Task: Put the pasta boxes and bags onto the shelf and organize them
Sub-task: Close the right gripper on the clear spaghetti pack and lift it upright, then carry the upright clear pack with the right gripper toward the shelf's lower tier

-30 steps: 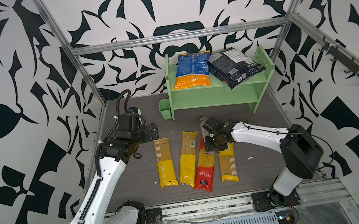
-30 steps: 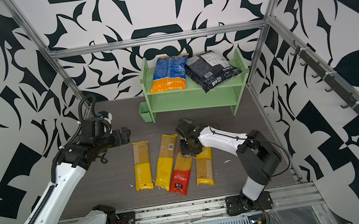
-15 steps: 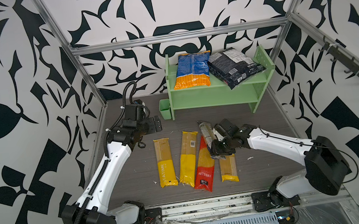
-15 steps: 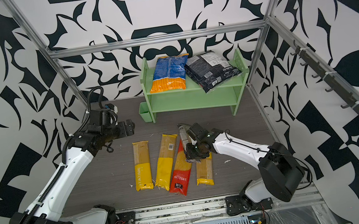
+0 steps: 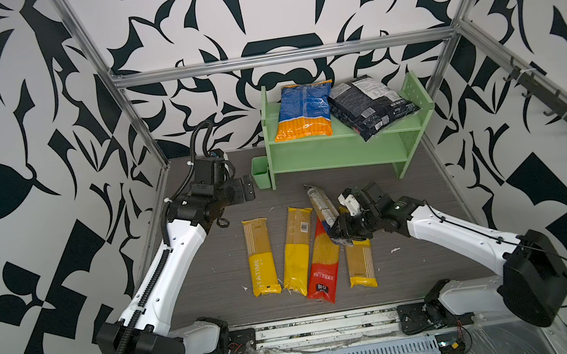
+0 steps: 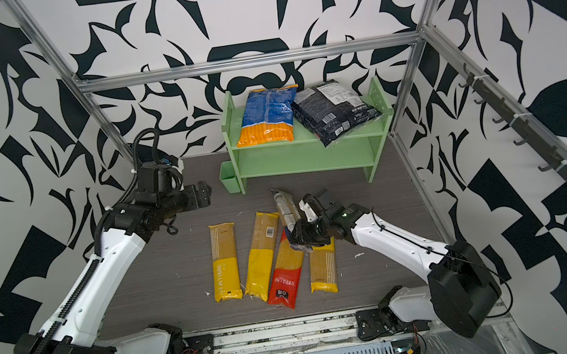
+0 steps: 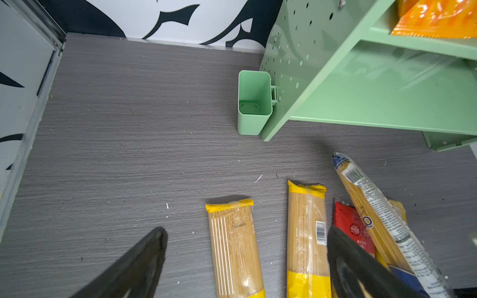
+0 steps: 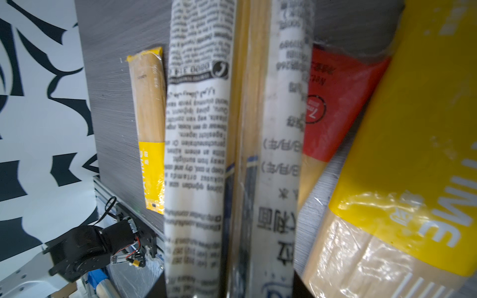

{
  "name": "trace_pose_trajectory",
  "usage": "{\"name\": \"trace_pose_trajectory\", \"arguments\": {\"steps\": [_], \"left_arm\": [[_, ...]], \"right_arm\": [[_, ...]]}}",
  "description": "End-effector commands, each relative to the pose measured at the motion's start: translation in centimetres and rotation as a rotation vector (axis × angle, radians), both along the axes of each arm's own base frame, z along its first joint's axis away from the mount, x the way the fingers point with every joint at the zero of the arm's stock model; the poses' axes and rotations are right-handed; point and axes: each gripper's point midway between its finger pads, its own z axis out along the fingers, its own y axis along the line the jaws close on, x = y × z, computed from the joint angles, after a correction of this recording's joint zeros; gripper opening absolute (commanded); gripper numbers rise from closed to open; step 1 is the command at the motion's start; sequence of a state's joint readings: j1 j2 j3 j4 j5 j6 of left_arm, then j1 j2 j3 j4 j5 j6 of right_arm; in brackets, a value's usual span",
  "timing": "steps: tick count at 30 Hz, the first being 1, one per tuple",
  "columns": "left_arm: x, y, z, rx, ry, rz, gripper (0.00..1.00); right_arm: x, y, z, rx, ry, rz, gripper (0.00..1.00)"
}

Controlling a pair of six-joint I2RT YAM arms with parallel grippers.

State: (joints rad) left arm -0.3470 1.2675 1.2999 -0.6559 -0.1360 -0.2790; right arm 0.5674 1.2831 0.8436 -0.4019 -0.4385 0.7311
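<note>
The light green shelf stands at the back, with a blue-and-orange bag and a black bag on its top tier. On the floor lie three yellow spaghetti packs and a red one. My right gripper is shut on the near end of the navy-clear spaghetti pack, which slants above the red pack. My left gripper hovers open and empty left of the shelf.
A small green cup hangs on the shelf's left side panel. The shelf's lower tier is bare. Metal frame posts and patterned walls enclose the grey floor; a rail runs along the front edge.
My left gripper has moved back and right, closer to the green cup. My right arm has swung outward and lifted the navy-clear pack slightly, still gripping it.
</note>
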Motion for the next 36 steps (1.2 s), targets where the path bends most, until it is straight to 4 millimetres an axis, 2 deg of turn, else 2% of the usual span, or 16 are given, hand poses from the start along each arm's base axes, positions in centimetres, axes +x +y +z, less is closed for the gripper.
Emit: {"name": "trace_pose_trajectory", "arguments": {"steps": [1,9,11,13,21,27,36], "left_arm": [[0.0,0.4,1.0,0.015,-0.014,0.011,0.99],[0.1,0.7,0.9,0.028,-0.017,0.026,0.99],[0.7,0.5,-0.2,0.037,0.009,0.025,0.99],[0.9,0.4,-0.1,0.033,0.002,0.025,0.99],[1.8,0.1,0.4,0.049,-0.018,0.008,0.99],[2.1,0.4,1.2,0.075,-0.049,0.005,0.99],[2.7,0.5,2.3,0.101,-0.087,-0.001,0.99]], "right_arm": [[2.2,2.2,6.6,0.178,-0.228,0.055,0.00],[1.9,2.3,9.6,0.197,-0.288,0.105,0.00],[1.8,2.3,10.5,0.207,-0.304,0.114,0.00],[1.8,2.4,11.3,0.211,-0.315,0.124,0.00],[3.1,2.8,14.4,0.231,-0.392,0.137,0.00],[5.3,3.1,15.8,0.233,-0.442,0.135,0.00],[11.0,3.5,15.6,0.188,-0.515,0.103,0.00]]}}
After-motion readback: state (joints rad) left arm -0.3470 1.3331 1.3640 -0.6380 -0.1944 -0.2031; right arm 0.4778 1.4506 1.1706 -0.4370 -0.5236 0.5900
